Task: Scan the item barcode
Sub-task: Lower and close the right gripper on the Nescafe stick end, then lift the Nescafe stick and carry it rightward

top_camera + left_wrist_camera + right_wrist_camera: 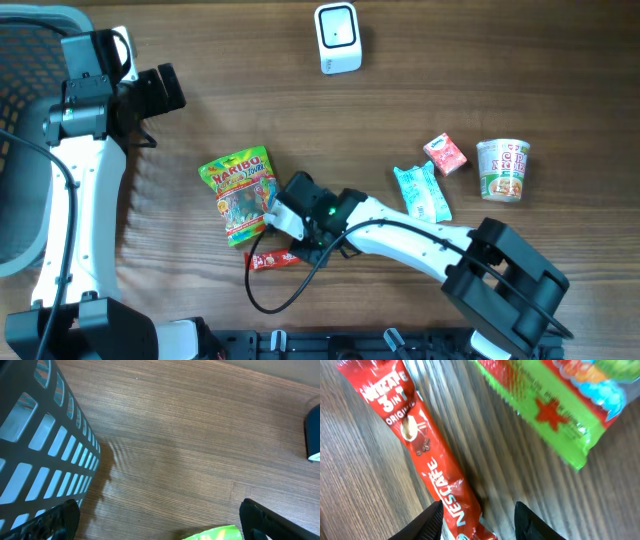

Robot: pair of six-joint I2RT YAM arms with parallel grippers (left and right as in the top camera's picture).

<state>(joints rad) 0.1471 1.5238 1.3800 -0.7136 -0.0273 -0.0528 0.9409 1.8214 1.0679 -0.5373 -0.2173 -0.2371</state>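
Right gripper (479, 527): jaws apart, straddling one end of the Nescafé 3-in-1 stick (427, 455), not clamped.
Left gripper (157, 510): jaws wide apart, empty, beside the basket (45, 445).
Stick position: flat, 5 o'clock of the Haribo bag (240, 195).
Scanner (337, 38): 1 o'clock of the bag, well apart.

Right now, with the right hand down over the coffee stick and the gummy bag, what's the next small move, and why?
Probably nudge the right hand sideways to centre the Nescafé stick between its fingers before closing. The hand looks open and holds nothing. The stick's end lies close against one finger rather than midway, and the Haribo bag lies beyond the fingertips.
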